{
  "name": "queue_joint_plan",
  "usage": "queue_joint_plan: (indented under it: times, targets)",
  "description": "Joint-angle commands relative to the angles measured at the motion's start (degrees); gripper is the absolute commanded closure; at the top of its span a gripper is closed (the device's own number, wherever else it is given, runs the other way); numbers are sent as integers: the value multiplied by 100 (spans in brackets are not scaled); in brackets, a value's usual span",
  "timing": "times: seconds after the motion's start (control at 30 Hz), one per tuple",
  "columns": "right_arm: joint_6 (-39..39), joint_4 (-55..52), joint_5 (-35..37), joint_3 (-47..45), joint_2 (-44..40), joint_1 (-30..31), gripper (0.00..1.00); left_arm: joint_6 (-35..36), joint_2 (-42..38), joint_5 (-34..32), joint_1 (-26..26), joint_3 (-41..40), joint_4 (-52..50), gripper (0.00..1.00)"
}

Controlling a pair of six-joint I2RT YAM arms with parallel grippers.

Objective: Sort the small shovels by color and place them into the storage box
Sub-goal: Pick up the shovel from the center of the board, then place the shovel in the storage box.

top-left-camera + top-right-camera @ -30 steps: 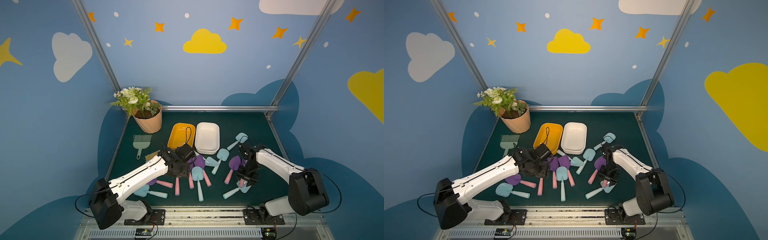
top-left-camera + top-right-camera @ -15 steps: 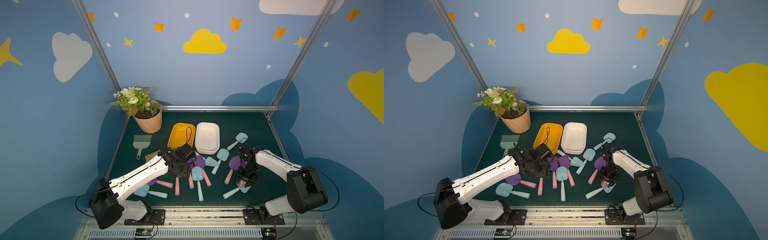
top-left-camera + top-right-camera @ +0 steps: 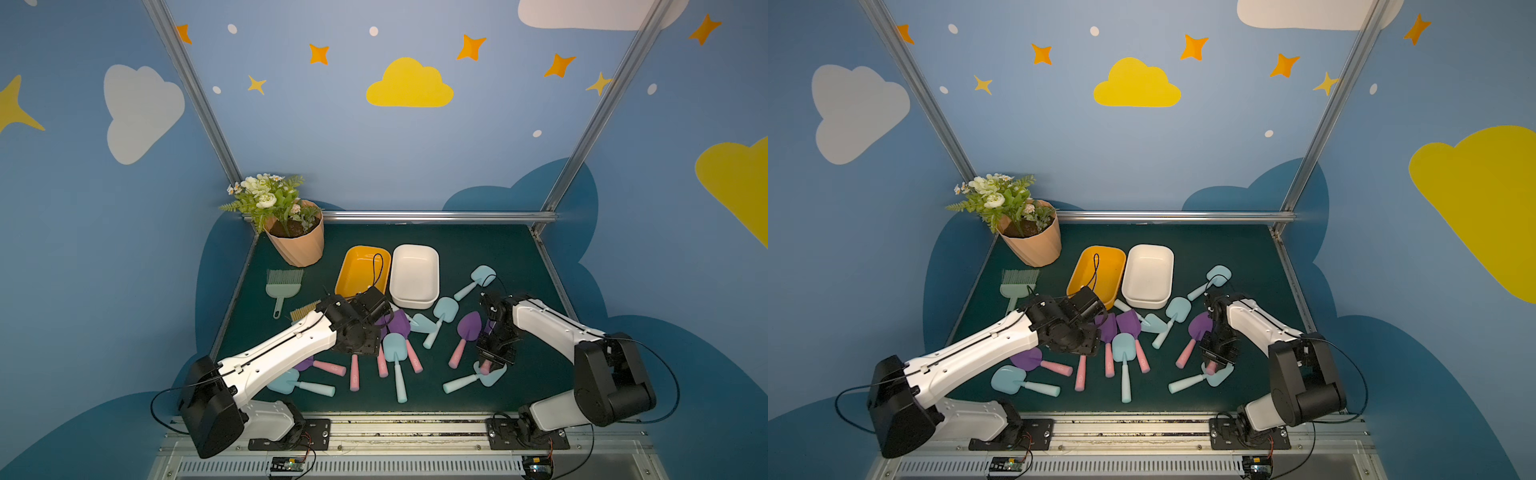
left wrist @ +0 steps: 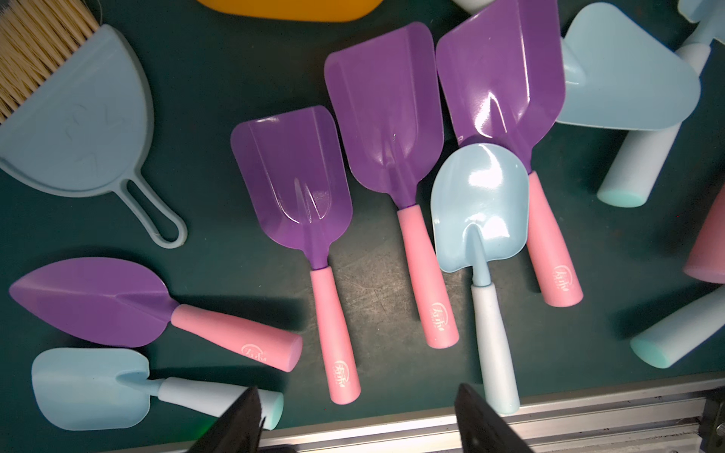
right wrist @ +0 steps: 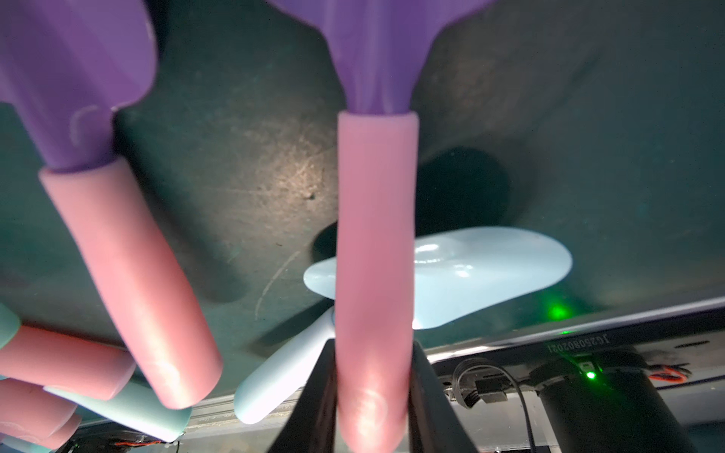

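My right gripper is shut on the pink handle of a purple shovel; in a top view that handle's end shows between the fingers, just above a pale blue shovel. A second purple shovel lies right beside it. My left gripper hangs open over a row of three purple shovels and a blue shovel, holding nothing. More blue and purple shovels lie scattered over the green mat. The yellow storage box and the white storage box stand side by side at the back, with no shovels inside.
A peach flowerpot stands at the back left, a green brush in front of it. A light blue dustpan and straw bristles lie under my left arm. A metal rail runs along the mat's front edge.
My right gripper has shut on the pink handle and shifted slightly to the right. The left arm has hardly moved and its jaws stay open.
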Motion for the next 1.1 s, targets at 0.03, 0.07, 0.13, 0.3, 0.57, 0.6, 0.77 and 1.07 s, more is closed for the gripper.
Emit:
queue_joint_plan:
  times: [0.03,0.07,0.13,0.3,0.57,0.6,0.77,1.07]
  targets:
    - [-6,-319,329,218,-224,-33,82,39,-70,-20,11,140,-43,27]
    - [-10,-375,386,280,-256,-39,83,41,-72,-20,13,140,-39,27]
    - [-45,-523,521,420,-315,-47,85,41,-89,-28,11,148,-51,27]
    - [-166,-960,866,880,-467,-90,90,49,-127,-47,16,170,-68,28]
    - [-494,-1799,1207,2026,-521,-118,97,133,-224,-175,109,250,-123,29]
    - [-560,-1953,1234,2308,-462,-112,97,148,-264,-220,152,291,-188,29]
    - [-831,-2587,1246,3894,152,-4,100,353,-556,-236,581,385,-275,29]
    - [-856,-3071,998,6228,1664,516,100,846,-540,6,1251,836,-450,29]
